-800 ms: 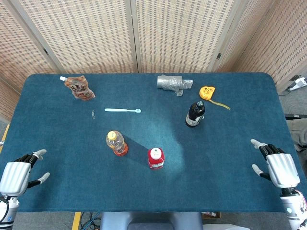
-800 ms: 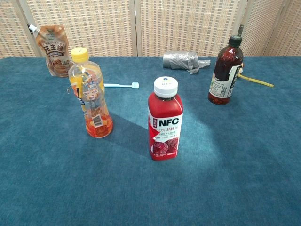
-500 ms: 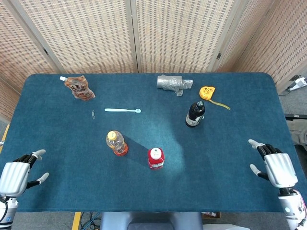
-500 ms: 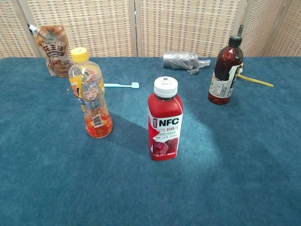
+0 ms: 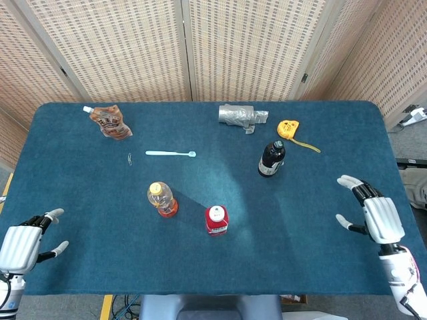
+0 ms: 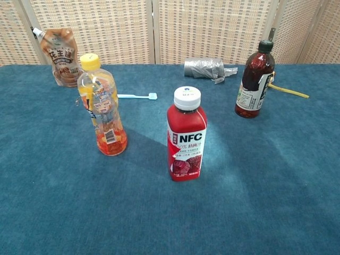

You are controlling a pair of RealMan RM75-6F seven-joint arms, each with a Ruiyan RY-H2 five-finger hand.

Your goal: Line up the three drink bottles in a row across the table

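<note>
L robot hand (image 5: 21, 245): near-left table (image 5: 313, 267) corner, fingers spread, holds nothing.
Orange bottle (image 5: 162, 199): yellow cap, upright, left of centre.
Red bottle (image 5: 216, 220): white cap, upright, just right of the orange one & a bit nearer you.
Dark bottle (image 5: 271, 158): upright, further right & well back from the other two, near the yellow tape measure (image 5: 288, 127).
R robot hand (image 5: 373, 213): right table edge, fingers apart, empty; well apart from the dark bottle.
Progress: nothing gripped yet. Orange + red sit roughly on a line; dark one is off it, so you prob. need to bring it fwd w/ your R hand. Row not done.
Count: 3 bottles, 2 robot hands, 1 snack pouch (image 5: 110, 122), 1 pale blue toothbrush (image 5: 171, 153), 1 grey plastic bag roll (image 5: 240, 116), 1 tape measure.
</note>
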